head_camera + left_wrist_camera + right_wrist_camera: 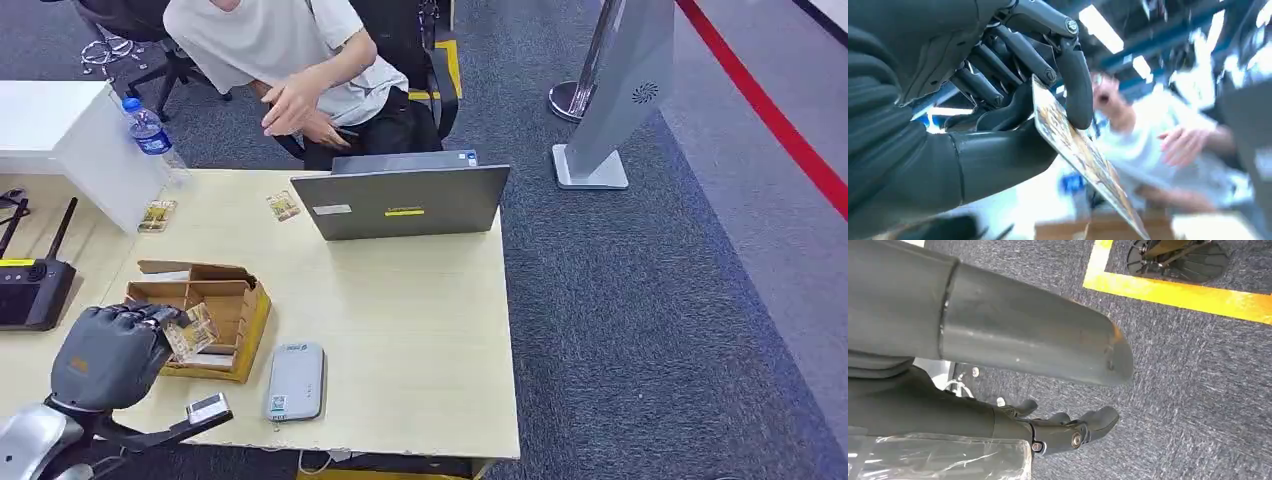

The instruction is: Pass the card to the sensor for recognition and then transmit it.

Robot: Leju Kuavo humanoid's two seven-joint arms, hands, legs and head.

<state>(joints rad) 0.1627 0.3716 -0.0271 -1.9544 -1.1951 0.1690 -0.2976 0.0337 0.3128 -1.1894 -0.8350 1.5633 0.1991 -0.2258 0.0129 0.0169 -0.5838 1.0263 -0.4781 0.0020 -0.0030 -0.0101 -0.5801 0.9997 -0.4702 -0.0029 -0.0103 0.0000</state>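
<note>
Your left hand [112, 352] pinched the card [190, 331] between thumb and fingers [1075, 85], holding it over the near edge of the cardboard box [205, 318]. The grey sensor [295, 381] lay just beside the box. Your right hand [1048, 390] hung over carpet, fingers loosely apart, holding nothing. Farther off, a laptop [405, 200] stood before a seated person [300, 60].
</note>
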